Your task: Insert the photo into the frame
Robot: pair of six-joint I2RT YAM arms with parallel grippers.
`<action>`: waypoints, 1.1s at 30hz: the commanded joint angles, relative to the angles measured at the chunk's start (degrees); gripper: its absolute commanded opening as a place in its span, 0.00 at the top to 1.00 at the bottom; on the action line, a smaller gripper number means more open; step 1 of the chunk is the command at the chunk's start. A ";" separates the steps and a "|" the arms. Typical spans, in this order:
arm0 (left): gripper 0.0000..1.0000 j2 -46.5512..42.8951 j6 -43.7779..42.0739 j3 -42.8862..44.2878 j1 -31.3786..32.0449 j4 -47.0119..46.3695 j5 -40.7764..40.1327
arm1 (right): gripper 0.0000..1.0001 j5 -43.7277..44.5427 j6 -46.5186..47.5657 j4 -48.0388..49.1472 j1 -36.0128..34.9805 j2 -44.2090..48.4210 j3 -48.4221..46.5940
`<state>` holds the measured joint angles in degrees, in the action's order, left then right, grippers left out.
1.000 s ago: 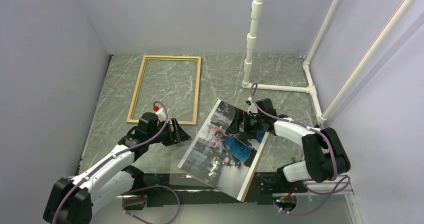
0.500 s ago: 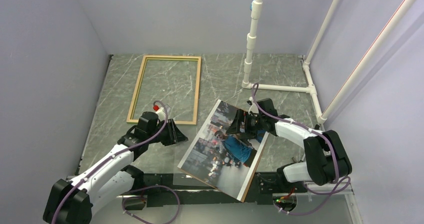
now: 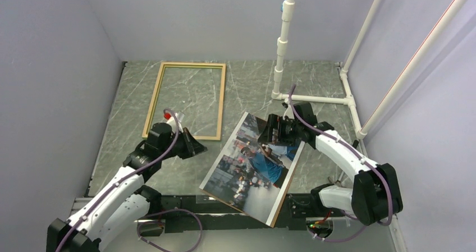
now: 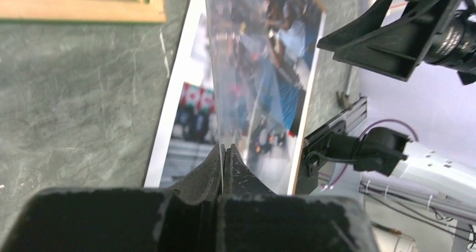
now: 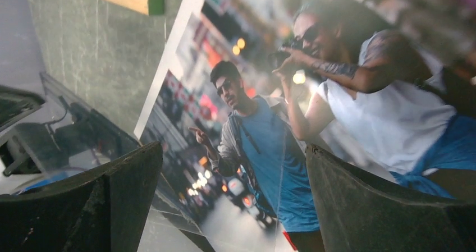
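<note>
Tightly clamped — left end effector (image 4: 223, 154), on clear sheet (image 4: 242, 67)

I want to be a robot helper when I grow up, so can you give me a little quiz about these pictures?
1. True or false: the photo lies inside the frame.
2. Which gripper is open? A: left gripper. B: right gripper.
3. Fill in: the man at the photo's centre wears a ___ shirt.
Key: 1 false, it lies beside the frame. 2 B. 3 blue.
</note>
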<state>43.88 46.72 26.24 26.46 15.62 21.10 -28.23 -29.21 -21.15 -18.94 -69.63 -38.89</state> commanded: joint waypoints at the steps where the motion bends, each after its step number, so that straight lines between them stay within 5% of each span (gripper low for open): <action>1: 1.00 -4.19 2.49 6.98 0.09 3.24 -5.69 | 0.00 7.19 4.60 -8.76 0.91 1.31 -8.05; 6: 1.00 -8.05 4.87 9.58 0.07 2.41 -5.85 | 0.00 1.35 2.70 -8.51 3.61 2.48 -9.55; 19: 1.00 -22.13 5.38 16.27 0.07 10.69 -7.13 | 0.00 -27.99 -5.86 12.61 8.58 4.39 -3.85; 27: 1.00 -27.34 6.49 19.22 0.04 12.08 -5.31 | 0.00 -35.03 -19.26 33.95 8.49 4.33 0.30; 33: 1.00 -27.53 6.82 20.18 0.08 11.19 -2.51 | 0.00 -38.68 -34.10 58.47 7.06 2.73 4.21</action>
<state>16.60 52.34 43.64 26.46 28.73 16.08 -62.04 -51.05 14.68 -10.79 -66.37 -36.14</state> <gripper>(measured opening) 0.012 0.994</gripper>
